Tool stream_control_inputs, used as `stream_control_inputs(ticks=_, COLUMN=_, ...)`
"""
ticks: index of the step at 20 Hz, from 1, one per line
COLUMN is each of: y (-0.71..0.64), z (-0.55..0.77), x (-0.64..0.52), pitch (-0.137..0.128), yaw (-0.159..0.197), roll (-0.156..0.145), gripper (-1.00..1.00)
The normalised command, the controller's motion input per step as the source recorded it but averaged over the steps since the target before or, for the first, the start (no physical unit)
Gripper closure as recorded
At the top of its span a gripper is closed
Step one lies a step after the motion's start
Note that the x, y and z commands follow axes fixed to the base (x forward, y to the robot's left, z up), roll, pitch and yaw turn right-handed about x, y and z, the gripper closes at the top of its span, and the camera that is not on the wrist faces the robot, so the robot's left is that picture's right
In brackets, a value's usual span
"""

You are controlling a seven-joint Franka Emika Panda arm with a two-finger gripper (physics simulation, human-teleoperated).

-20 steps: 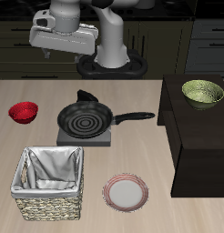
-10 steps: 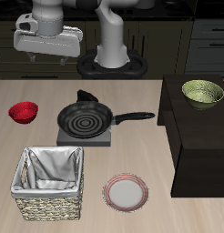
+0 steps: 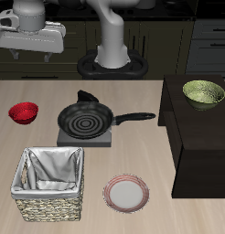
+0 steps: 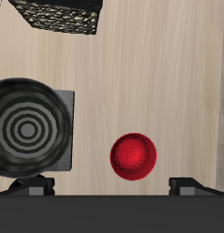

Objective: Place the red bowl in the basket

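Note:
The red bowl (image 3: pixel 24 112) is small and round. It sits on the table beside the frying pan, and it also shows in the wrist view (image 4: pixel 134 156). The basket (image 3: pixel 52 185) is square wicker with a grey-white lining. It stands near the table's front edge, and its corner shows in the wrist view (image 4: pixel 57 14). My gripper (image 3: pixel 34 55) hangs high above the table's back edge, farther back than the red bowl and well above it. In the wrist view the gripper (image 4: pixel 110 187) is open and empty, with its fingers (image 4: pixel 32 187) wide apart.
A black frying pan (image 3: pixel 85 119) sits on a grey stove plate in the middle of the table, its handle pointing away from the red bowl. A pink-rimmed plate (image 3: pixel 127 193) lies beside the basket. An olive-green bowl (image 3: pixel 204 92) rests on a dark cabinet (image 3: pixel 201 146).
My gripper has moved sideways along the back of the table, away from the robot's base and toward the side where the red bowl lies. Nothing on the table has moved.

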Motion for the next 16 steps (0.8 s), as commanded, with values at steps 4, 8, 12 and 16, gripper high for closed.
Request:
stream_control_inputs(ticks=4, y=-0.40, z=0.06, x=0.09, pitch=-0.007, yaw=-0.014, roll=-0.055, gripper=-1.00)
stream_control_inputs(ticks=8, y=-0.61, z=0.08, x=0.12, pitch=-0.007, yaw=-0.069, roll=-0.084, gripper=-1.00)
stream_control_inputs(ticks=12, y=-0.46, z=-0.07, x=0.00, pitch=0.008, yaw=0.000, roll=-0.046, gripper=-1.00)
stream_control_inputs(ticks=16, y=-0.30, z=-0.15, x=-0.04, pitch=0.012, yaw=-0.021, roll=-0.043, gripper=-1.00)
